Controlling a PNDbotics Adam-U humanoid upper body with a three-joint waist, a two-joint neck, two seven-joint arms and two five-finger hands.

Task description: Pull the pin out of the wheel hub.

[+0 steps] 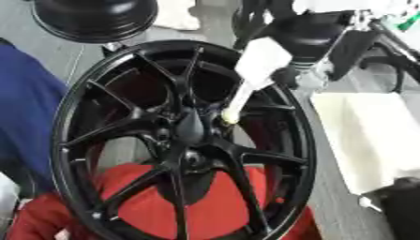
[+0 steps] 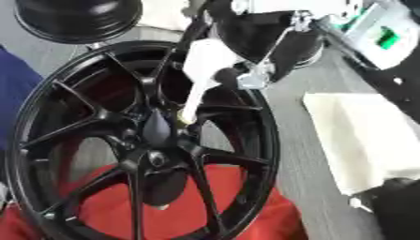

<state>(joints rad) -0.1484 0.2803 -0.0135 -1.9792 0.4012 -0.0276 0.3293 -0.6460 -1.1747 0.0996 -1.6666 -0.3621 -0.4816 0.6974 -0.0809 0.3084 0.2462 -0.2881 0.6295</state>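
A black multi-spoke wheel hub (image 1: 184, 136) stands tilted on a red support (image 1: 205, 211) and fills the middle of both views. A white pin (image 1: 250, 75), wide at the top and thin below, slants down to the hub centre. Its yellowish tip (image 1: 228, 120) touches a hole beside the centre cap. My right hand (image 1: 299, 70) comes in from the upper right, black with silver parts, and is curled against the pin's wide upper end. The far side of that end is hidden by the hand. My left hand shows in neither view.
A second black wheel (image 1: 94, 18) lies at the top left. A white cloth lies to the hub's right, with a black object (image 1: 402, 206) below it. Blue fabric (image 1: 25, 103) borders the left edge. Grey floor runs between the hub and the cloth.
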